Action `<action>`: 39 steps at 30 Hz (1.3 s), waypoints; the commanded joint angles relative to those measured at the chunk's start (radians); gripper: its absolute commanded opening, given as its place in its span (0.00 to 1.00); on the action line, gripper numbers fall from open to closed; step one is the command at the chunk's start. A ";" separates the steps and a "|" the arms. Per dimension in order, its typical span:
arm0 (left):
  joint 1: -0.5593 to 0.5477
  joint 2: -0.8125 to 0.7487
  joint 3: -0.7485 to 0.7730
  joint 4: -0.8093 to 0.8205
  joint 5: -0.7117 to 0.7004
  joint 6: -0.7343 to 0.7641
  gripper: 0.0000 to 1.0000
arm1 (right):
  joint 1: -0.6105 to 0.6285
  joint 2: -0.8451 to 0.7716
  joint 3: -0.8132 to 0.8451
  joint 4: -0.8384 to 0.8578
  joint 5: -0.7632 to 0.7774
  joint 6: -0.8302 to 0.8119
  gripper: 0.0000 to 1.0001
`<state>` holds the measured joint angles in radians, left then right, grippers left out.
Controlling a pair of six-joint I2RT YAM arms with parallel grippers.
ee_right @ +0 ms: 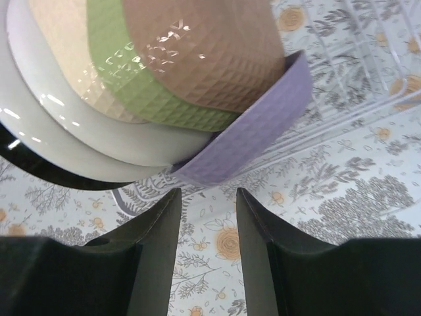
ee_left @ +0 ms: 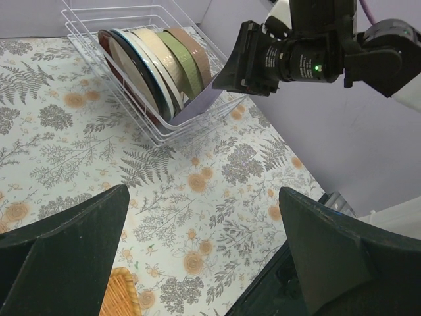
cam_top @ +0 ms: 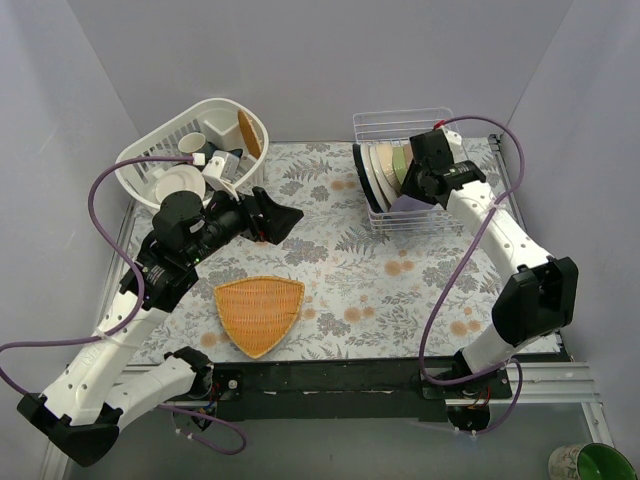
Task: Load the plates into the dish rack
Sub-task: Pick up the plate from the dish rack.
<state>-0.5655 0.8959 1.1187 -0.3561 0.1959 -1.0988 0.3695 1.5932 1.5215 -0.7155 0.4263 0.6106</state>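
While lilac rounded-square dish (ee_right: 263, 125) sags in white wire dish rack (cam_top: 400, 118), my right tool (ee_right: 207, 197), narrow, empty, should nudge rim upright.

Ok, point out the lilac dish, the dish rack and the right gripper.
lilac dish (ee_right: 263, 131), right wrist view, textured underside.
dish rack (cam_top: 400, 125), top external view, back wire wall.
right gripper (ee_right: 207, 197), right wrist view, between fingertips.
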 commanded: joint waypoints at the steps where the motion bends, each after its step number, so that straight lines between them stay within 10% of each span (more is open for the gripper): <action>1: 0.004 -0.018 -0.016 0.020 0.007 -0.006 0.98 | 0.008 -0.076 -0.113 0.189 -0.162 -0.063 0.47; 39: 0.004 -0.026 -0.023 -0.004 -0.024 0.007 0.98 | 0.008 -0.026 -0.379 0.551 -0.186 -0.097 0.47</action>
<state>-0.5659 0.8852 1.0981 -0.3515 0.1799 -1.1038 0.3767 1.5597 1.1507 -0.2234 0.1608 0.5297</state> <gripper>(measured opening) 0.981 0.472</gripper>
